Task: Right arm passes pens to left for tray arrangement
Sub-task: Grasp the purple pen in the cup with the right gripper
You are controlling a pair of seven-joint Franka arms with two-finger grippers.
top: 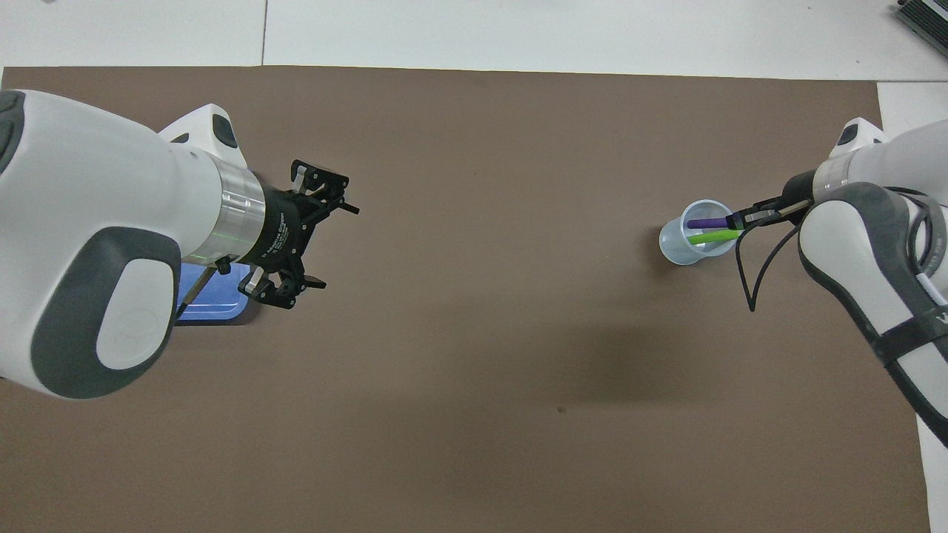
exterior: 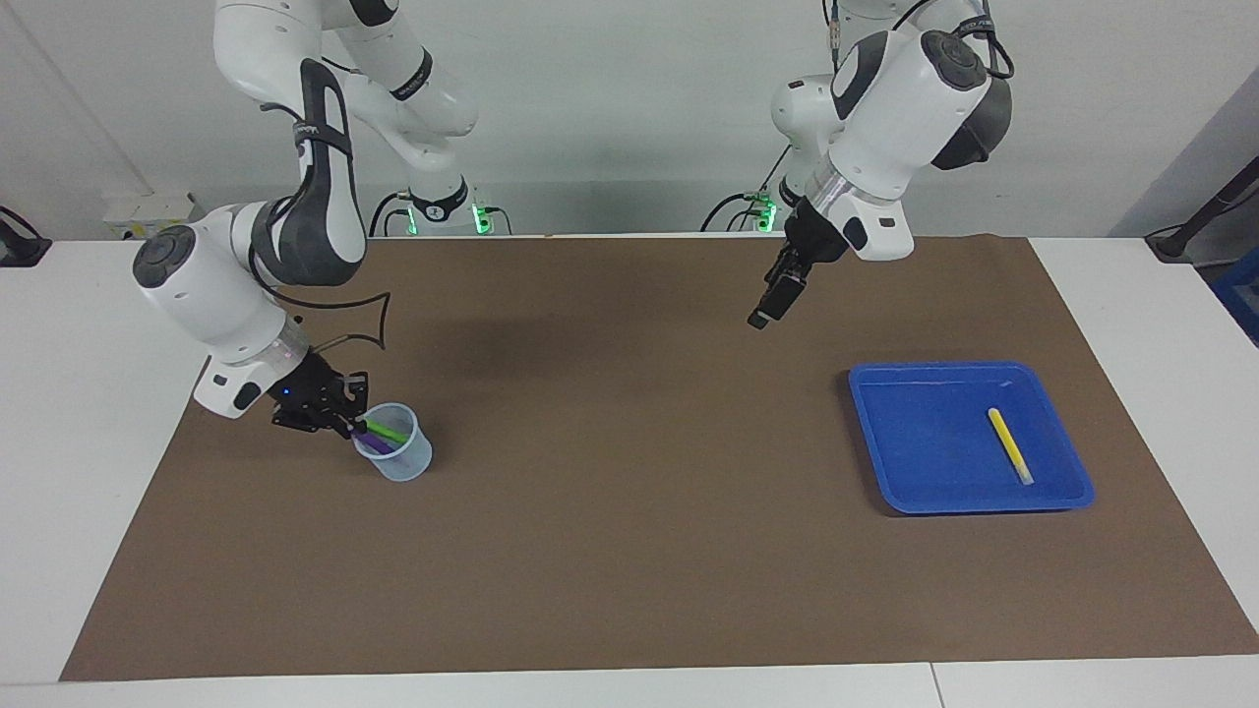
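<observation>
My right gripper (exterior: pixel 346 426) (top: pixel 739 220) is at the rim of a translucent cup (exterior: pixel 401 462) (top: pixel 675 249), shut on the upper end of the purple pen (exterior: pixel 372 444) (top: pixel 705 222). The green pen (exterior: pixel 389 431) (top: pixel 712 237) leans in the cup beside it. A yellow pen (exterior: pixel 1010 445) lies in the blue tray (exterior: pixel 870 382) (top: pixel 215 305) toward the left arm's end of the table. My left gripper (exterior: pixel 759 319) (top: pixel 335 246) hangs open and empty over the mat, beside the tray. In the overhead view the left arm hides most of the tray.
A brown mat (exterior: pixel 629 551) covers the table, with white tabletop (exterior: pixel 69 393) around it. A loose black cable (exterior: pixel 369 320) loops off the right arm's wrist just above the cup.
</observation>
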